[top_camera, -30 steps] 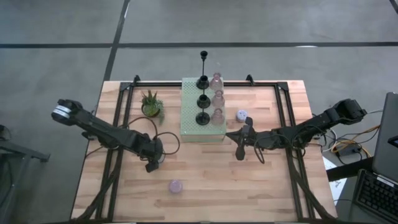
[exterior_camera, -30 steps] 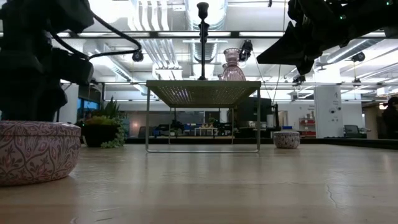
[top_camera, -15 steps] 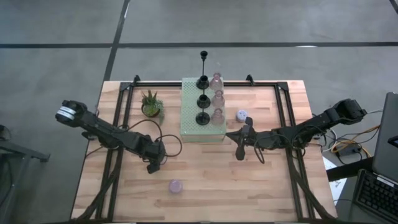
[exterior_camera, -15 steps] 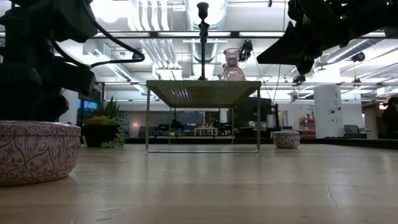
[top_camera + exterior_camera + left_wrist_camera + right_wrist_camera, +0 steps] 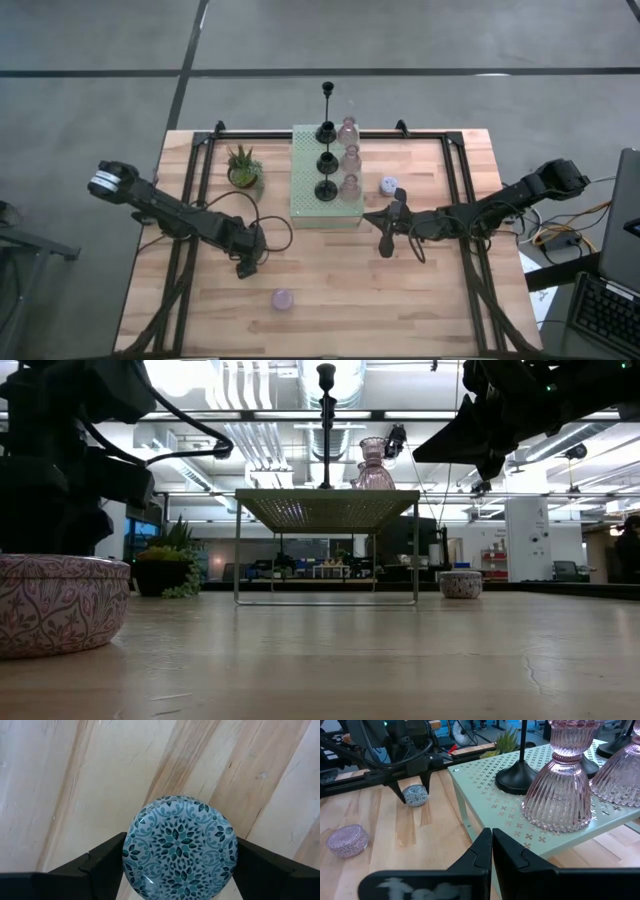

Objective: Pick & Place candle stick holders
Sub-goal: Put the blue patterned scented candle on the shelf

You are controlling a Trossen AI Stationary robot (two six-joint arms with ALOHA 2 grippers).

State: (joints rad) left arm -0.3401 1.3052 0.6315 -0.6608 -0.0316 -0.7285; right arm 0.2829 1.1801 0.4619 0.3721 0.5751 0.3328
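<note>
My left end effector point(image 5: 177, 870) stands low over the counter point(image 5: 330, 280), its two fingers point(image 5: 95, 867) spread to either side of a stubby blue-patterned holder point(image 5: 179, 849); they straddle it, and from the wrist view I cannot confirm that either pad is touching, so I record the fingers as spread apart around it, not gripping. I judge this placement to be a centring for a pinch across the holder's round body. The holder sits flat on the wood, patterned face up, its short axis vertical; being round, it has no long axis or pointing direction to align to. In the high view the same end effector point(image 5: 247, 262) lies front-left of the pale green board point(image 5: 305, 190). A second stubby holder, lavender point(image 5: 283, 299), lies apart nearer the front edge, and a third point(image 5: 389, 185) stands just right of the board. My right end effector point(image 5: 388, 232), fingers pressed together and empty, waits by the board's front right corner. On the board the black holders point(image 5: 325, 160) and pink glass holders point(image 5: 348, 158) stand upright in two adjacent rows, stems vertical. A potted plant point(image 5: 243, 166) stands left of the board.
</note>
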